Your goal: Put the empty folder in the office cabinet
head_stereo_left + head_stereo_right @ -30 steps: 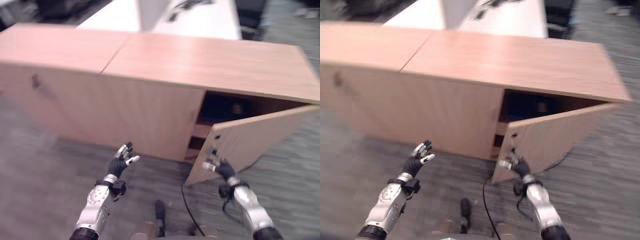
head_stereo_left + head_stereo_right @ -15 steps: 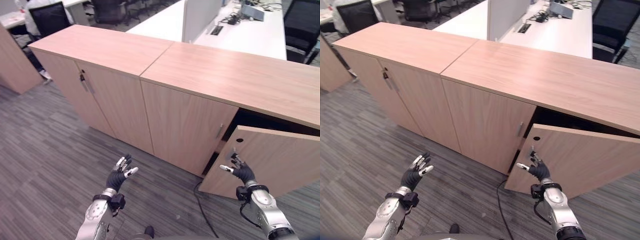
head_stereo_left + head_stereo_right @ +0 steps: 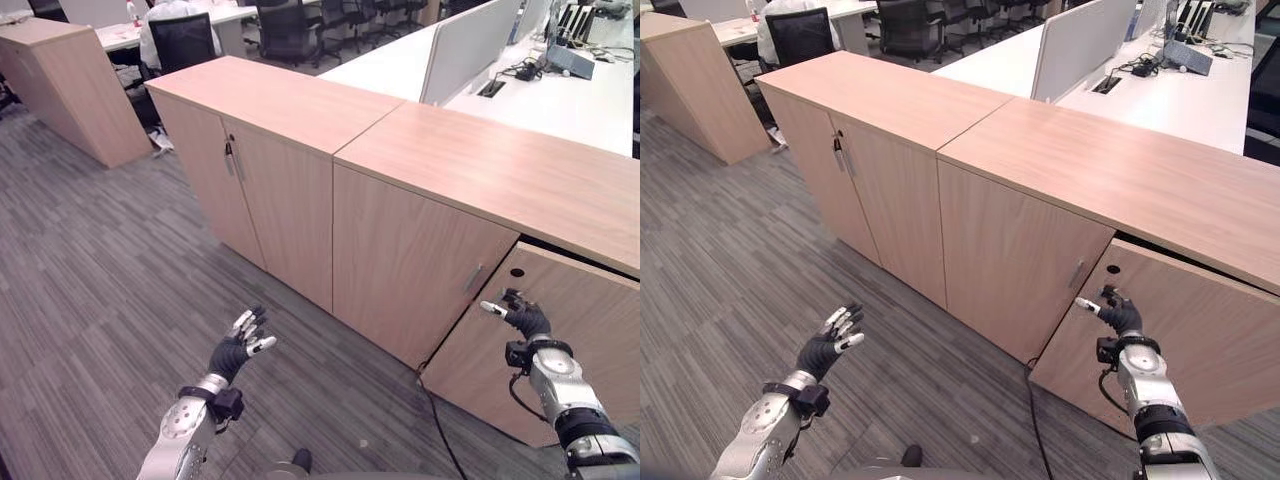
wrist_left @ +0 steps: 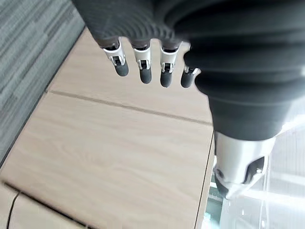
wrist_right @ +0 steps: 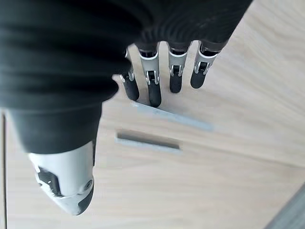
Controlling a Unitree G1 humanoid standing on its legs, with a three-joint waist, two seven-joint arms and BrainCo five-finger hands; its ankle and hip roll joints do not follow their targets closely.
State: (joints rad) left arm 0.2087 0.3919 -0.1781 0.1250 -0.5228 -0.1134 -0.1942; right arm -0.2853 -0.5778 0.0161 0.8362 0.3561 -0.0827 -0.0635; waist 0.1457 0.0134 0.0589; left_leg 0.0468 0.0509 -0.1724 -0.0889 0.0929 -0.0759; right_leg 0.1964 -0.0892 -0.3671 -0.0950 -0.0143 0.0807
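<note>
Two hands show in the left eye view. The left hand (image 3: 238, 347) hangs over the carpet (image 3: 90, 290) with fingers spread and empty. The right hand (image 3: 520, 314) is up against the part-open door (image 3: 590, 330) of the cabinet (image 3: 480, 180), fingers straight. No folder is to be seen, so where it lies cannot be told; it may already sit behind the door.

The right eye view has the right hand (image 3: 1118, 312) near the door's free edge, beside a small round hole (image 3: 1111, 270). A push that lands off-centre could slide the fingers off the edge, or let the door swing back out.

The left wrist view has the straight fingers (image 4: 143, 71) aimed at closed cabinet fronts, touching nothing.

The right wrist view has the fingers (image 5: 155, 93) extended at a slim metal handle (image 5: 171, 117) on wood. Fingertips could catch between two door edges if the door shuts fast.
</note>
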